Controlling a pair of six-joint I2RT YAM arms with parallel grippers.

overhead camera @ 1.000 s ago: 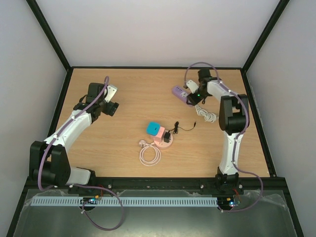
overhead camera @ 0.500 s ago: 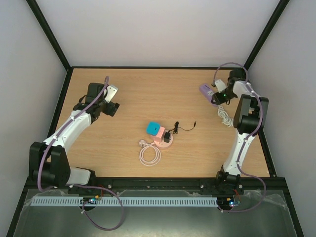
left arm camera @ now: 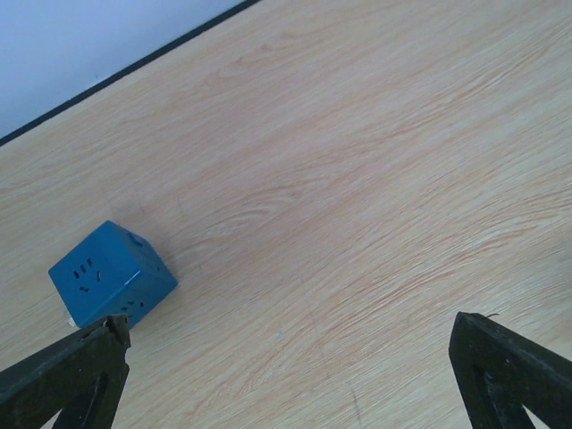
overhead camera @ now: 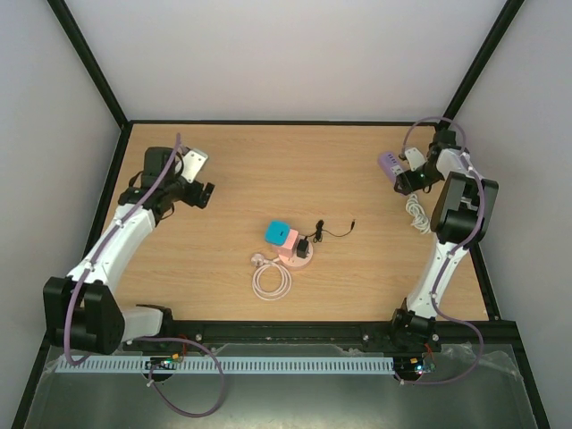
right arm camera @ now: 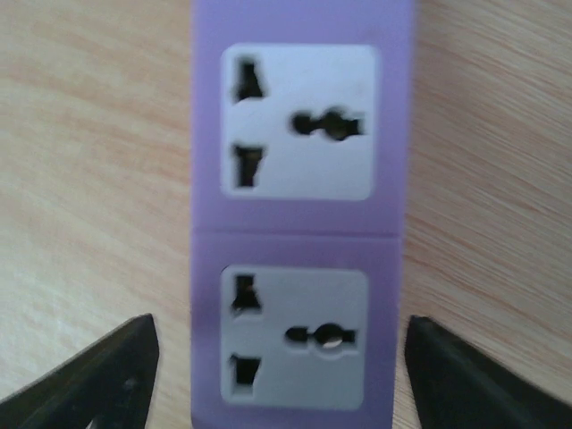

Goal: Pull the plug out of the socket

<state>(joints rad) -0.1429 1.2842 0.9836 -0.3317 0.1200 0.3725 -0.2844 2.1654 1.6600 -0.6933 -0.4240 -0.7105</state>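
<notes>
A black plug (overhead camera: pixel 305 246) sits in a pink socket (overhead camera: pixel 291 239) at the middle of the table, with a thin black cord (overhead camera: pixel 335 232) trailing to the right. Neither wrist view shows the plug. My left gripper (overhead camera: pixel 198 192) hovers open over bare wood at the far left, nothing between its fingers (left arm camera: pixel 63 380). My right gripper (overhead camera: pixel 409 177) is at the far right and stands open astride a purple power strip (right arm camera: pixel 299 223), with a gap showing on each side between the strip and the fingertips (right arm camera: pixel 98 375).
A teal cube socket (overhead camera: pixel 277 231) lies against the pink socket; the blue cube in the left wrist view is another one. A coiled white cable (overhead camera: pixel 271 281) lies in front. The purple strip's white cord (overhead camera: pixel 416 213) runs along the right edge.
My right arm carried the purple power strip rightward to the table's right side, and its jaws have opened off it. My left arm drew slightly left.
</notes>
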